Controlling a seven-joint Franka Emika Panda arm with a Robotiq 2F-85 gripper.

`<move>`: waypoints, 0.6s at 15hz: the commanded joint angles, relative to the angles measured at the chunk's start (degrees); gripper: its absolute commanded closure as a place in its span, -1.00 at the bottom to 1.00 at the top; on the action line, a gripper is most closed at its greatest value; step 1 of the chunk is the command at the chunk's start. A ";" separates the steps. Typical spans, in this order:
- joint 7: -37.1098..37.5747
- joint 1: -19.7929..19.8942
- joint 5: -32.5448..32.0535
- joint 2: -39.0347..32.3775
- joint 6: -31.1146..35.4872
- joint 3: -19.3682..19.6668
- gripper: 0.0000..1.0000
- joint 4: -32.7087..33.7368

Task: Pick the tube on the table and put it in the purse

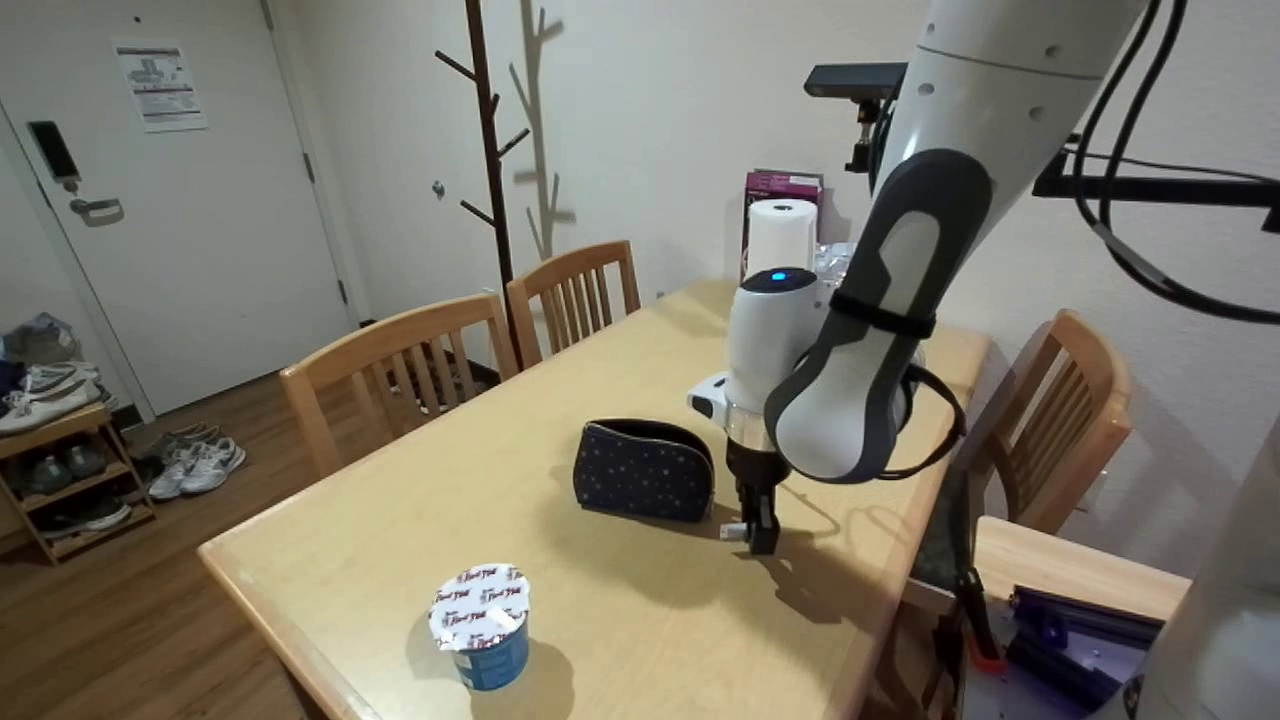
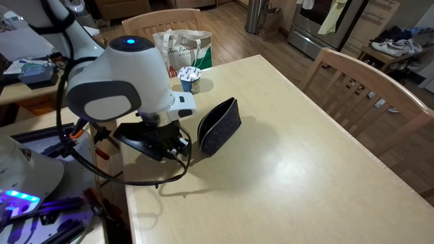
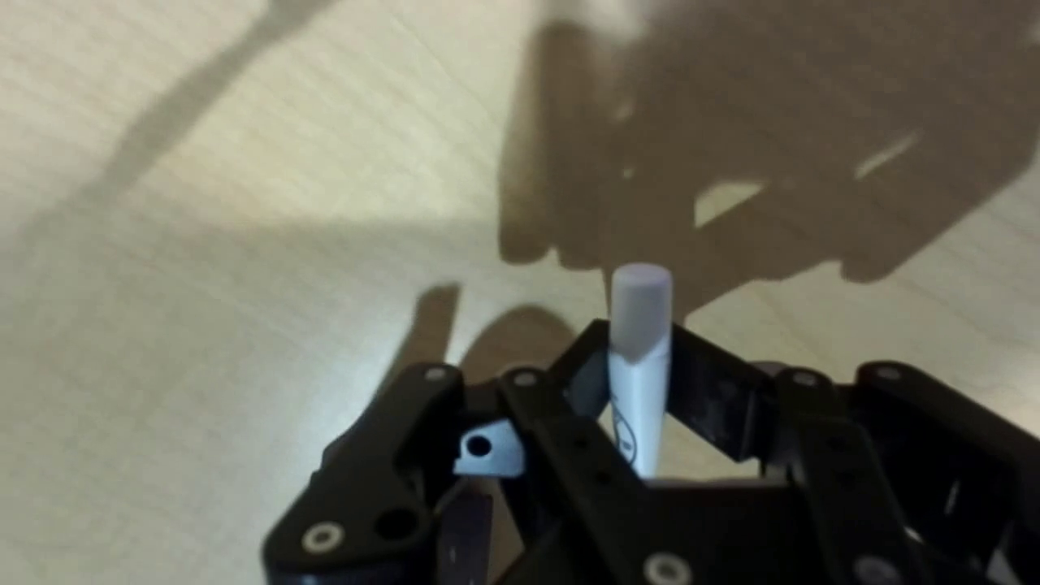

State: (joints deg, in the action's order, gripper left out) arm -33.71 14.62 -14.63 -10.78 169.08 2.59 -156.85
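Note:
The tube (image 3: 641, 357) is slim and white with a greyish end. My gripper (image 3: 639, 375) is shut on it, one finger on each side. In an exterior view the tube (image 1: 733, 532) sticks out sideways from the gripper (image 1: 757, 535), low over the light-wood table (image 1: 400, 530). The gripper's shadow lies apart from the fingers. The dark navy purse (image 1: 645, 472) stands upright on the table beside the gripper. In an exterior view its open top shows, and the purse (image 2: 222, 130) is close to the wrist, with the fingertips and the tube's end showing just below it.
A blue cup with a white printed lid (image 1: 485, 625) stands on the table; it also shows in an exterior view (image 2: 190, 80). A paper towel roll (image 1: 782, 235) and a box (image 1: 760, 185) are at the far end. Wooden chairs (image 1: 410, 350) stand around the table.

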 commanded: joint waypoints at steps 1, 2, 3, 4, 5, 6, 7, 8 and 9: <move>3.31 -5.13 -5.51 8.76 -9.06 2.97 0.92 0.28; 3.46 -5.83 -6.10 10.86 -11.38 2.72 0.92 0.76; 3.43 -6.41 -6.56 12.88 -13.36 2.43 0.92 1.19; 3.26 -6.99 -6.78 14.87 -15.02 2.16 0.92 1.63; 2.51 -7.63 -6.49 16.89 -16.14 1.86 0.92 1.75; 1.70 -8.29 -5.80 18.59 -16.62 1.73 0.92 1.68; 1.72 -8.03 -5.06 14.29 -14.28 2.68 0.67 2.56; 1.76 -8.60 -5.11 16.02 -15.06 2.61 0.67 2.55; 1.78 -8.96 -5.14 17.25 -15.73 2.56 0.67 2.47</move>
State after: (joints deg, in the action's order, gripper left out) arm -31.97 6.34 -19.70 6.45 153.49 4.47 -154.43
